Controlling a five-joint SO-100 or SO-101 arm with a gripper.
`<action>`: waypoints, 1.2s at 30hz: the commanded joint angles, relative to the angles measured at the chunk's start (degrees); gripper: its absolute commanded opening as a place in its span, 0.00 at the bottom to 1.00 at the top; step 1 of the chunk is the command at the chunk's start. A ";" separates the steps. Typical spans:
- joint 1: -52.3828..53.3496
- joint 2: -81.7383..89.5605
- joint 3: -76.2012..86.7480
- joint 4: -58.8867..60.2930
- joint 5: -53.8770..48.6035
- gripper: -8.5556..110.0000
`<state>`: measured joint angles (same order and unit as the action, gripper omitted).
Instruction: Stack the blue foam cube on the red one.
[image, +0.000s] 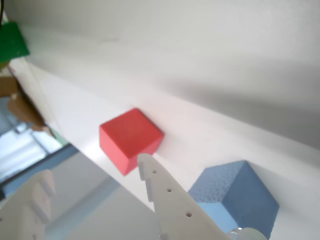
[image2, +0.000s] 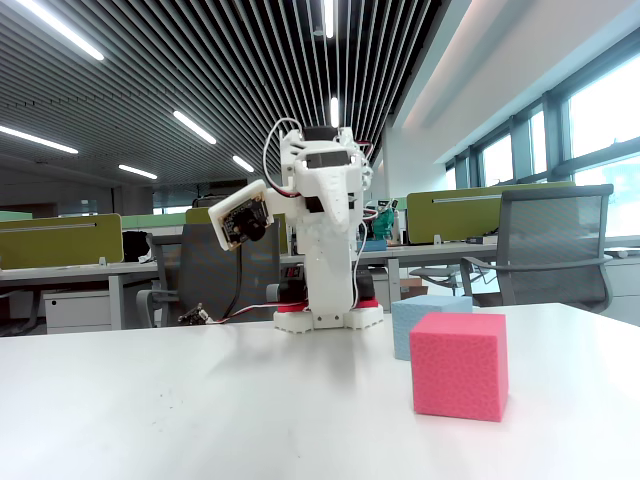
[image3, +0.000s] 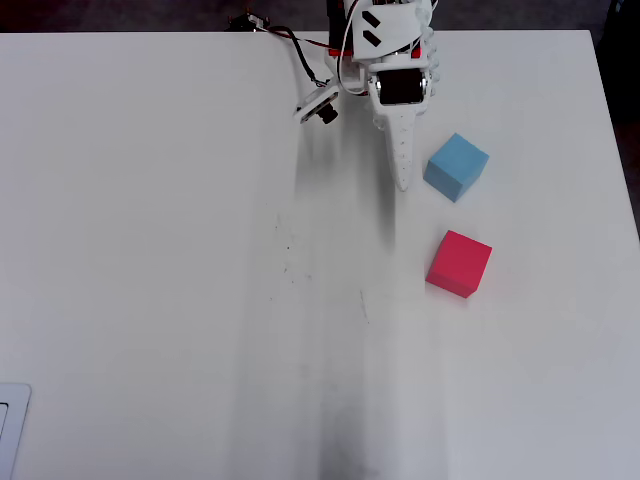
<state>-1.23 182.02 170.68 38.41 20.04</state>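
Both cubes lie apart, blue foam cube (image3: 456, 166) just beside the hand (image3: 402, 180).

From my wrist view, the blue foam cube (image: 240, 197) is partly covered by one of my jaws and cut off by the bottom edge. In the fixed view the red one (image2: 459, 364) hides much of it. Whether my jaws are parted, I cannot tell from overhead.
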 joint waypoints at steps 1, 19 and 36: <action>-0.44 0.35 -0.44 -1.14 0.09 0.26; -1.76 0.35 -0.44 -1.05 -0.18 0.26; -6.33 -0.97 -10.37 15.64 -15.29 0.30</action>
<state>-6.59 181.93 166.29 50.19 10.11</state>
